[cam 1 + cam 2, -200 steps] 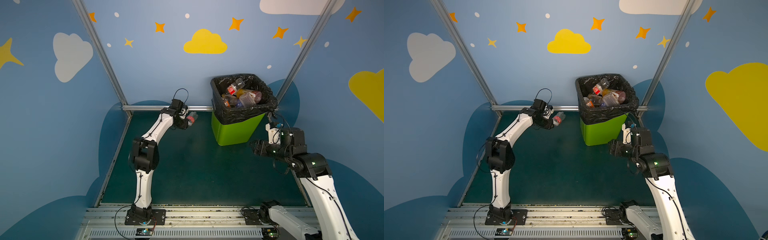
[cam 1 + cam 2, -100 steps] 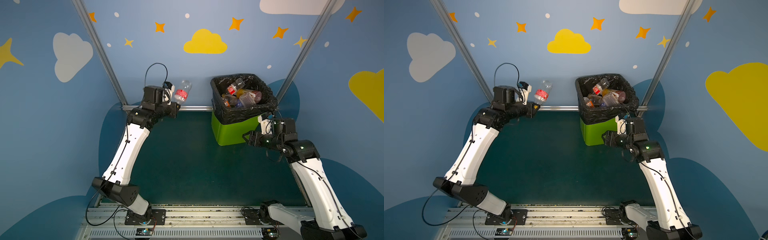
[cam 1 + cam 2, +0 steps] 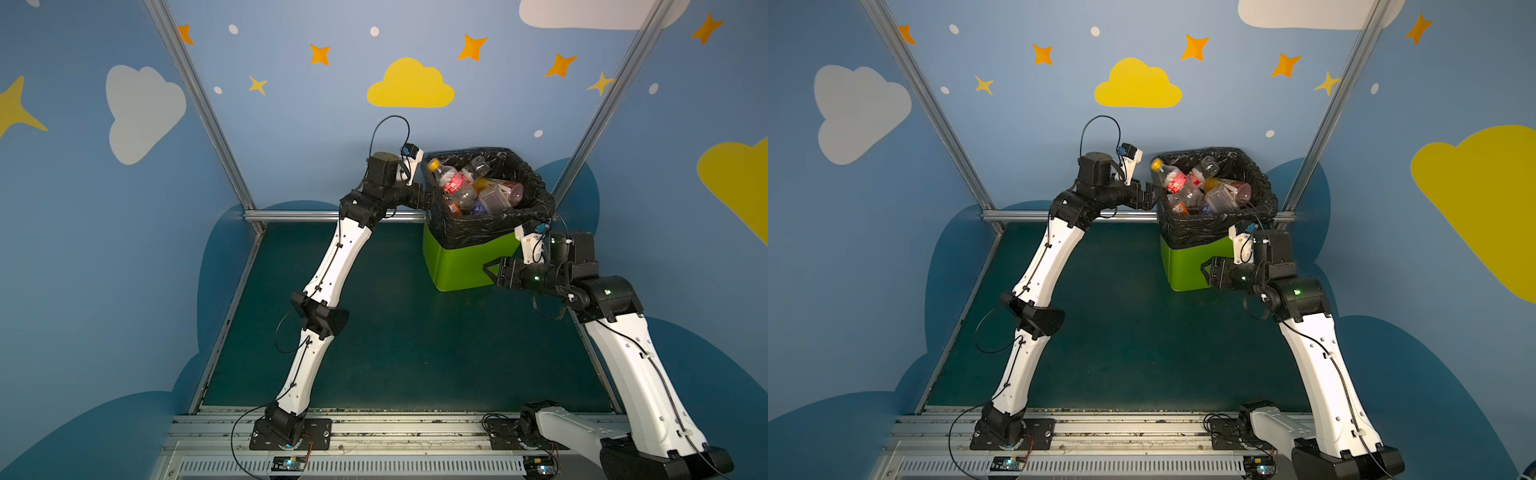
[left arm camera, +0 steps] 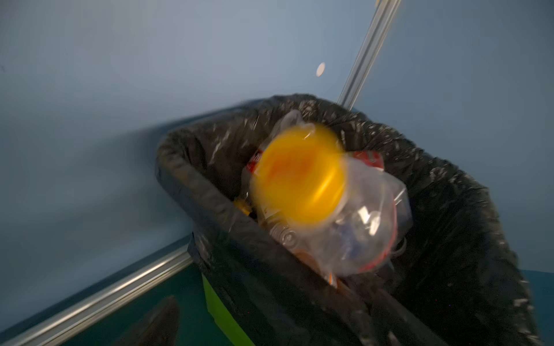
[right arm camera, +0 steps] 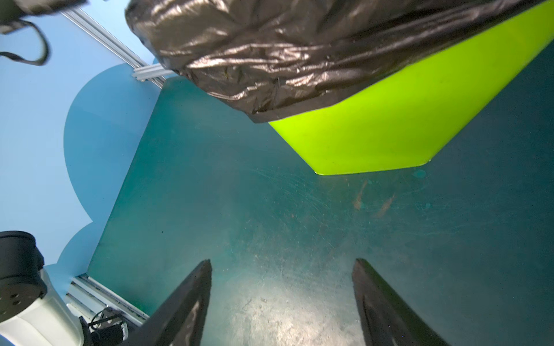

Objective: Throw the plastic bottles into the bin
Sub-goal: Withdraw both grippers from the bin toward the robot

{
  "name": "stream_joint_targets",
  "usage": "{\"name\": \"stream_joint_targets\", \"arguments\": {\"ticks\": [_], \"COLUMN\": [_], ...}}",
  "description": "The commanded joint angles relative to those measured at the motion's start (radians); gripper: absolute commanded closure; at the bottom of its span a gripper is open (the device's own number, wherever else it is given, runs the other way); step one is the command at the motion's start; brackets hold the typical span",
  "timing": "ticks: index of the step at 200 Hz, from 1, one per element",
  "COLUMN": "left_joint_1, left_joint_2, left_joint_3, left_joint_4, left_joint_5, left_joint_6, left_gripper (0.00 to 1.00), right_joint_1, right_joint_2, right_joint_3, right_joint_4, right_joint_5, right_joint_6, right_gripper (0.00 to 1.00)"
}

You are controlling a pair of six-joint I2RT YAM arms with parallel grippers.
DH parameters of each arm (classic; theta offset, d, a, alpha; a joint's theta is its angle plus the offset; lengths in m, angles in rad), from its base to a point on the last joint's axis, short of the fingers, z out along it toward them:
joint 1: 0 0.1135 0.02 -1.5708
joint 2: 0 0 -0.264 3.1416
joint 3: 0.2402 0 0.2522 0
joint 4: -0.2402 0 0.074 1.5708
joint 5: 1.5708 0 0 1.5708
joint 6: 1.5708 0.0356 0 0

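Yellow-capped, red-labelled plastic bottle point(image 3: 451, 183): tumbling, blurred, onto the heaped lime-green bin point(image 3: 461, 266), inside its rim. Left gripper point(image 3: 422, 195): hovering at rim height, jaws apart, bottle let go, likely so the drop is landing inside. Right gripper point(image 5: 281, 299): hanging open, empty, beside the bin wall.

Blue walls point(image 3: 291, 124) are carrying a yellow cloud point(image 3: 409, 85), a white cloud point(image 3: 141, 108) and orange stars point(image 3: 320, 54). Aluminium posts point(image 3: 201, 104) are framing the corners. A dark green desk point(image 3: 415, 353) is catching soft glare near the front rail point(image 3: 415, 428).
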Motion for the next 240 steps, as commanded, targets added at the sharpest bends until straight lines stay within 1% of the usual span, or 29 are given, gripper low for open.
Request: {"name": "stream_joint_targets", "arguments": {"ticks": [1, 19, 29, 44, 47, 59, 78, 98, 116, 126, 136, 143, 151, 165, 180, 195, 220, 228, 240], "left_joint_1": [-0.014, -0.026, -0.031, -0.038, -0.039, -0.041, -0.040, -0.039, -0.023, -0.004, 0.027, 0.059, 0.113, 0.193, 0.250, 0.271, 0.300, 0.312, 0.327], "left_joint_2": [-0.234, -0.354, -0.392, -0.422, -0.427, -0.450, -0.509, -0.616, -0.760, -0.848, -0.929, -0.980, -1.030, -1.098, -1.136, -1.135, -1.101, -1.085, -1.057], "left_joint_3": [-0.114, -0.302, -0.354, -0.361, -0.359, -0.364, -0.449, -0.642, -0.876, -1.007, -1.116, -1.179, -1.240, -1.334, -1.399, -1.426, -1.459, -1.469, -1.487], "left_joint_4": [0.082, 0.152, 0.153, 0.076, 0.055, -0.022, -0.111, -0.116, -0.023, 0.048, 0.098, 0.118, 0.129, 0.125, 0.084, 0.032, 0.011, 0.019, 0.044], "left_joint_5": [-0.052, -0.076, -0.093, -0.123, -0.154, -0.205, -0.296, -0.351, -0.381, -0.398, -0.402, -0.399, -0.381, -0.378, -0.396, -0.409, -0.365, -0.343, -0.324], "left_joint_6": [0.013, 0.033, 0.040, 0.062, 0.067, 0.073, 0.067, 0.053, 0.004, -0.034, -0.076, -0.122, -0.178, -0.255, -0.280, -0.273, -0.264, -0.263, -0.264], "left_gripper": [0.00, 0.00, 0.00, 0.00, 0.00, 0.00, 0.00, 0.00, 0.00, 0.00, 0.00, 0.00, 0.00, 0.00, 0.00, 0.00, 0.00, 0.00, 0.00], "right_joint_1": [-0.008, -0.011, -0.014, -0.016, -0.016, -0.019, -0.032, -0.057, -0.080, -0.097, -0.127, -0.164, -0.225, -0.344, -0.418, -0.487, -0.593, -0.613, -0.620], "right_joint_2": [-0.042, -0.049, -0.044, -0.047, -0.049, -0.066, -0.091, -0.093, -0.083, -0.083, -0.086, -0.087, -0.087, -0.058, 0.007, 0.084, 0.250, 0.320, 0.444], "right_joint_3": [0.000, -0.023, -0.022, -0.015, -0.016, -0.021, -0.033, -0.038, -0.032, -0.027, -0.023, -0.022, -0.023, -0.023, -0.018, -0.039, -0.078, -0.066, 0.000], "right_joint_4": [-0.026, -0.007, -0.003, 0.002, 0.006, 0.020, 0.040, 0.038, 0.017, 0.009, -0.002, -0.002, 0.007, 0.040, 0.082, 0.173, 0.384, 0.462, 0.518], "right_joint_5": [0.020, 0.010, 0.006, 0.007, 0.010, 0.027, 0.037, 0.004, 0.007, 0.045, 0.120, 0.156, 0.168, 0.118, 0.068, -0.061, -0.254, -0.322, -0.382], "right_joint_6": [-0.018, -0.016, -0.019, -0.026, -0.028, -0.037, -0.039, -0.029, -0.019, -0.005, 0.027, 0.046, 0.075, 0.116, 0.174, 0.260, 0.431, 0.452, 0.482], "right_gripper": [0.25, 0.25, 0.25, 0.24, 0.24, 0.23, 0.21, 0.20, 0.20, 0.19, 0.19, 0.19, 0.19, 0.21, 0.23, 0.28, 0.33, 0.33, 0.33]}}
